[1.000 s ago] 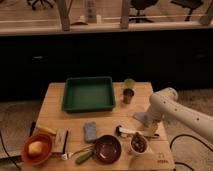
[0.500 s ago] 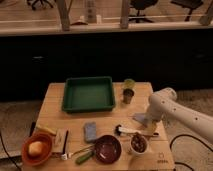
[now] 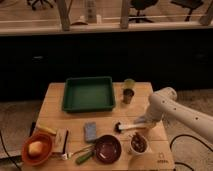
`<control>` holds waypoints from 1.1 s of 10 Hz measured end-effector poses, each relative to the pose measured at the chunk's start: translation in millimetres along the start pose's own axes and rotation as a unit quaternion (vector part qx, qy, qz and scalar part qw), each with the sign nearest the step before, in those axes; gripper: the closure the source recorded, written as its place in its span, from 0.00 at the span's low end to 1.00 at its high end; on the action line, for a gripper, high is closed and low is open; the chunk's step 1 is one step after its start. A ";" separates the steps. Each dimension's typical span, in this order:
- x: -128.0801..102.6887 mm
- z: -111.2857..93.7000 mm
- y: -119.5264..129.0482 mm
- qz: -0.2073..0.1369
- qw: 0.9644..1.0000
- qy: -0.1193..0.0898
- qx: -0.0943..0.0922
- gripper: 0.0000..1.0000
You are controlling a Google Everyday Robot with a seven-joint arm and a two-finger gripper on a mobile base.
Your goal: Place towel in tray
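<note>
The dark green tray (image 3: pixel 88 93) stands at the back middle of the wooden table, and nothing shows inside it. My white arm comes in from the right, and the gripper (image 3: pixel 143 121) is low over the table's right side, well to the right and front of the tray. A small pale grey-blue patch, seemingly the towel (image 3: pixel 139 120), lies right at the gripper's tip. I cannot tell whether it is held.
A blue-grey sponge block (image 3: pixel 90 131) lies in front of the tray. A dark red bowl (image 3: pixel 107 148), an orange bowl (image 3: pixel 36 149) and a small cup (image 3: pixel 138 143) line the front. A dark-headed brush (image 3: pixel 122 127) lies by the gripper. Two cups (image 3: pixel 128 91) stand right of the tray.
</note>
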State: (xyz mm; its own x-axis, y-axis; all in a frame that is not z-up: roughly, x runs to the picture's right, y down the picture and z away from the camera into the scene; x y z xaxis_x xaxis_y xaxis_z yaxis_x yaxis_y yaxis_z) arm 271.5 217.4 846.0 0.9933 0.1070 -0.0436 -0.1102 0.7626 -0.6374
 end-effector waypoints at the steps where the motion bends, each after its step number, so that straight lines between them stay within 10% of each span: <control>1: 0.4 0.1 -1.2 -0.001 1.000 0.002 0.002 0.96; 11: -35.3 -82.5 -14.2 -0.028 0.998 0.036 0.035 0.98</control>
State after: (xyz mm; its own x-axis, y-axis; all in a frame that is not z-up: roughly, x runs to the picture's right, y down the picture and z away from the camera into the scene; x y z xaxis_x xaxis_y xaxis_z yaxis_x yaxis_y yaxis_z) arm 240.9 150.1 793.2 0.9976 0.0183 -0.0666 -0.0540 0.8085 -0.5860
